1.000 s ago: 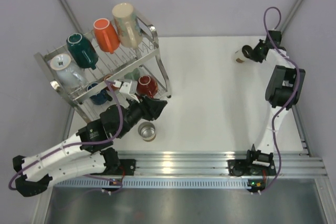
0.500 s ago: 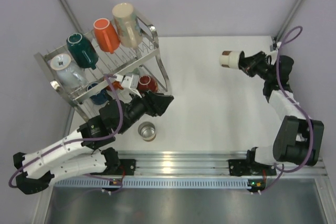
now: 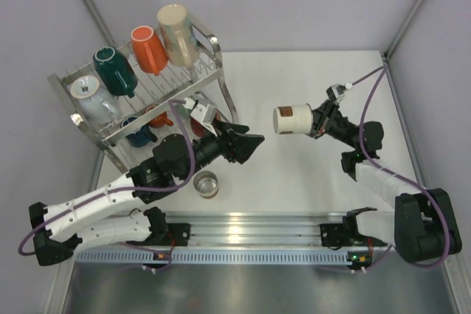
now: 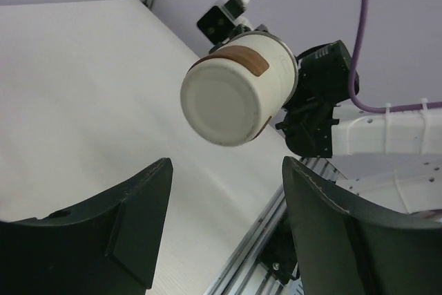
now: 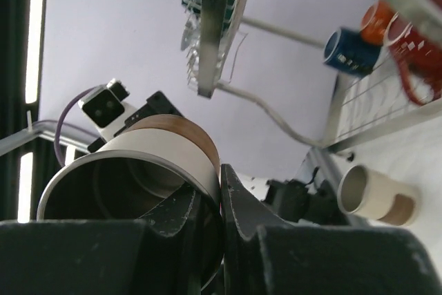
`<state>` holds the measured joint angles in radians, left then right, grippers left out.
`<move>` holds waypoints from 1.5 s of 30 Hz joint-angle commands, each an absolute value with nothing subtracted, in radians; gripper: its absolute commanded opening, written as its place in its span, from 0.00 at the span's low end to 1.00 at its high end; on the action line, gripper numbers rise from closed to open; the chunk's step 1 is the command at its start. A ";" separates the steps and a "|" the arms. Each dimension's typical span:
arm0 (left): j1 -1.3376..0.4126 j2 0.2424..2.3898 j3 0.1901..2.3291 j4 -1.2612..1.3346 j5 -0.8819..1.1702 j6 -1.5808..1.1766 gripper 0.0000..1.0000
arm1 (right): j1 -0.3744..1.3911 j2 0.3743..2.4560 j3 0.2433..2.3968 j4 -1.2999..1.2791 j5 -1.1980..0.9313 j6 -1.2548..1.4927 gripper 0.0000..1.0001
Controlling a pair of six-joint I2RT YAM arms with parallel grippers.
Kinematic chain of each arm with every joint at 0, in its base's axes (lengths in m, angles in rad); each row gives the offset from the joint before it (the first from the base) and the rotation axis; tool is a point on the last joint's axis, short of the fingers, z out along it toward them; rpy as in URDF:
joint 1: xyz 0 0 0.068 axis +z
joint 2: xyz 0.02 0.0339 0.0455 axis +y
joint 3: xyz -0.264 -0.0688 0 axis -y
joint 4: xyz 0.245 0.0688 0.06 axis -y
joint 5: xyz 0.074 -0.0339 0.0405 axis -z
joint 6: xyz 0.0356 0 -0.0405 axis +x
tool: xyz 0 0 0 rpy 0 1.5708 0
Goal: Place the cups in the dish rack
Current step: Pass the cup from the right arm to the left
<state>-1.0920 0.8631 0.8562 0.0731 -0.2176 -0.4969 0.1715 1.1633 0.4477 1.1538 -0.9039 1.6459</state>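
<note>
The right gripper (image 3: 315, 120) is closed on the rim of a cream cup with a brown band (image 3: 293, 119) and holds it in the air above the white table (image 3: 309, 182), near the middle of it. In the right wrist view one finger (image 5: 173, 215) is inside the mouth of the cup and the other finger is outside, so the wall is pinched between them. The cup lies on its side, with its mouth toward the right gripper and its flat bottom toward the left gripper (image 3: 252, 148). The left gripper is wide open and has nothing in it. In the left wrist view the bottom of the cup faces the camera, in line with the gap between the two dark fingers (image 4: 131, 219) but beyond their tips and touching neither. The two-tier dish rack of steel wire (image 3: 215, 48) stands at the far left of the table, well apart from the held cup. On its upper tier are a tall beige cup (image 3: 175, 34), an orange cup (image 3: 149, 49), a dark teal cup (image 3: 115, 71) and a pale cup (image 3: 92, 97). A navy cup (image 3: 138, 135) is on the lower tier. One more cup, a greyish cup (image 3: 207, 184), stands upright on the table just beside the left arm.
</note>
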 commanded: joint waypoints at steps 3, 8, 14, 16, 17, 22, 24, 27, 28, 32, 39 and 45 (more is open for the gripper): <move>-1.092 0.923 0.891 0.259 -0.032 -0.436 0.73 | 0.287 1.174 0.422 1.591 -0.844 1.813 0.00; -1.092 0.950 0.897 0.258 -0.066 -0.419 0.76 | 0.318 1.151 0.422 1.594 -0.836 1.819 0.00; -1.092 0.954 0.888 0.301 -0.057 -0.410 0.78 | 0.376 1.126 0.417 1.569 -0.810 1.798 0.00; -1.092 0.965 0.887 0.324 -0.022 -0.413 0.79 | 0.399 1.118 0.419 1.562 -0.804 1.789 0.00; -1.092 0.968 0.885 0.331 -0.017 -0.416 0.79 | 0.405 1.120 0.420 1.562 -0.799 1.789 0.00; -1.092 0.980 0.865 0.389 0.027 -0.422 0.79 | 0.442 1.111 0.422 1.552 -0.793 1.775 0.00; -1.092 0.974 0.848 0.419 0.035 -0.429 0.79 | 0.446 1.111 0.414 1.554 -0.792 1.773 0.00; -1.092 0.969 0.839 0.445 0.037 -0.430 0.76 | 0.463 1.123 0.411 1.571 -0.790 1.773 0.00; -1.092 0.969 0.838 0.451 0.044 -0.428 0.74 | 0.472 1.127 0.411 1.577 -0.788 1.779 0.00; -1.092 0.968 0.833 0.457 0.061 -0.440 0.33 | 0.482 1.146 0.403 1.595 -0.785 1.784 0.00; -1.092 0.927 0.795 0.379 -0.053 -0.486 0.00 | 0.480 1.144 0.380 1.508 -0.776 1.709 0.40; -1.092 0.858 0.769 0.232 -0.165 -0.486 0.00 | 0.450 1.111 0.357 1.346 -0.778 1.612 0.82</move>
